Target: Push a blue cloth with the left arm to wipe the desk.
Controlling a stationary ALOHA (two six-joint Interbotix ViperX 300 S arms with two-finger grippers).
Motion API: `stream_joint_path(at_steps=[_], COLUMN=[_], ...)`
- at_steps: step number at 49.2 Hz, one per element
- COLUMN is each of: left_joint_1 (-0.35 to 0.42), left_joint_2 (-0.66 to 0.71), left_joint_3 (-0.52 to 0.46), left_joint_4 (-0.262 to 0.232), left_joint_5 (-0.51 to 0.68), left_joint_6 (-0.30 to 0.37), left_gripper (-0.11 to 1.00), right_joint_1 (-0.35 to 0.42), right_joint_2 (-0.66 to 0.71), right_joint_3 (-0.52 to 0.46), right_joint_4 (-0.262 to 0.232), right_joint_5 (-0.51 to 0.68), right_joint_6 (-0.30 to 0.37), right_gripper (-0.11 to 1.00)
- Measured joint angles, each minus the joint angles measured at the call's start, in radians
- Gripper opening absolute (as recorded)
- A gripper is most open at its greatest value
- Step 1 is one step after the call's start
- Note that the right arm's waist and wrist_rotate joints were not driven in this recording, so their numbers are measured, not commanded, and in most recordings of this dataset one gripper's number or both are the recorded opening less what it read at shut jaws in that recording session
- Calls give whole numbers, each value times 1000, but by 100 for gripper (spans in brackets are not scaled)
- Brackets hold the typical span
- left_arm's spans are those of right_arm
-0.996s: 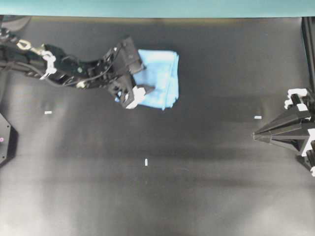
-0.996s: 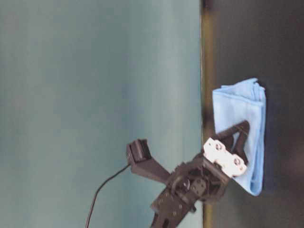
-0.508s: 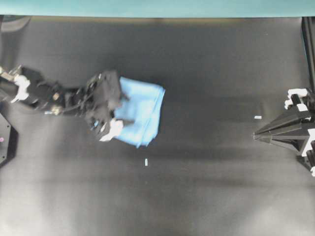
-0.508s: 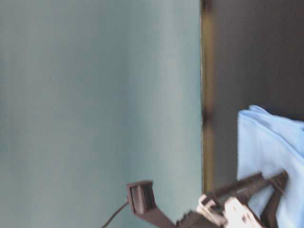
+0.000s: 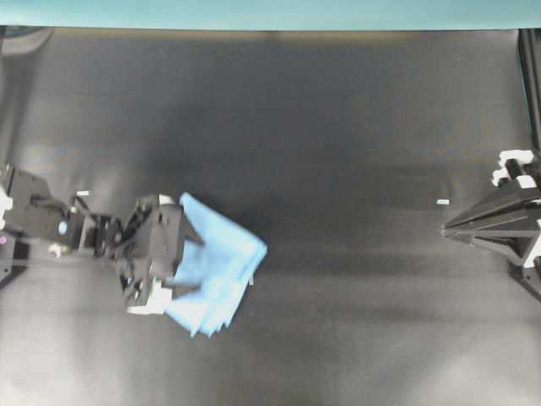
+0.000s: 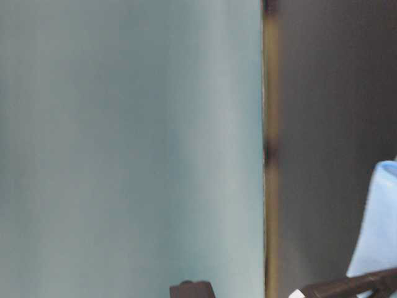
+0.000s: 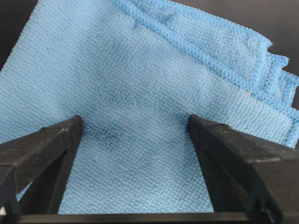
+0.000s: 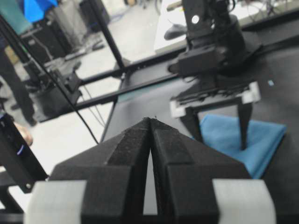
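The blue cloth (image 5: pixel 221 269) lies folded on the black desk (image 5: pixel 338 127) at the left, turned cornerwise with its layered edges fanned out. My left gripper (image 5: pixel 196 264) is open and set down on the cloth's left part, its two black fingers (image 7: pixel 46 144) spread wide with their tips resting on the fabric (image 7: pixel 140 84). It grips nothing. The right wrist view sees the cloth (image 8: pixel 261 140) from across the desk, with the left gripper (image 8: pixel 218 142) standing on it. The table-level view shows only a corner of the cloth (image 6: pixel 378 236). My right gripper (image 5: pixel 444 230) is shut at the right edge.
A teal strip (image 5: pixel 270 13) runs along the far edge of the desk. Small white tape marks (image 5: pixel 442 202) dot the surface. A black mount (image 5: pixel 7 254) sits at the left edge, close behind the left arm. Black frame bars (image 8: pixel 117 79) stand beyond the desk.
The left arm has pulled back toward the near left, sliding the cloth with it from the far middle-left. The cloth turned cornerwise as it went. The right arm stayed put.
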Motion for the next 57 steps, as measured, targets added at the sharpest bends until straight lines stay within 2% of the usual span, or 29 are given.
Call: stream_joint_path(at_steps=[14, 28, 34, 43, 51, 57], left_joint_1=[-147, -321, -393, -508, -523, -505], left_joint_2=[-6, -14, -15, -18, -23, -25], left_joint_3=[2, 0, 0, 2, 8, 8], left_joint_4=[0, -2, -2, -2, 0, 0], left_joint_5=[9, 77, 86, 87, 87, 87], left_joint_6=[-5, -20, -74, -206, -225, -195], left_gripper=[89, 89, 89, 89, 89, 89], right_joint_1=[-2, 0, 0, 0, 0, 0], right_joint_2=[-34, -61, -63, -72, -77, -77], right_joint_3=[6, 8, 8, 8, 8, 8], right_joint_4=[2, 8, 9, 11, 9, 11], right_joint_5=[35, 55, 55, 54, 55, 55], right_joint_6=[-2, -2, -2, 0, 0, -2], right_gripper=[0, 0, 0, 0, 0, 0])
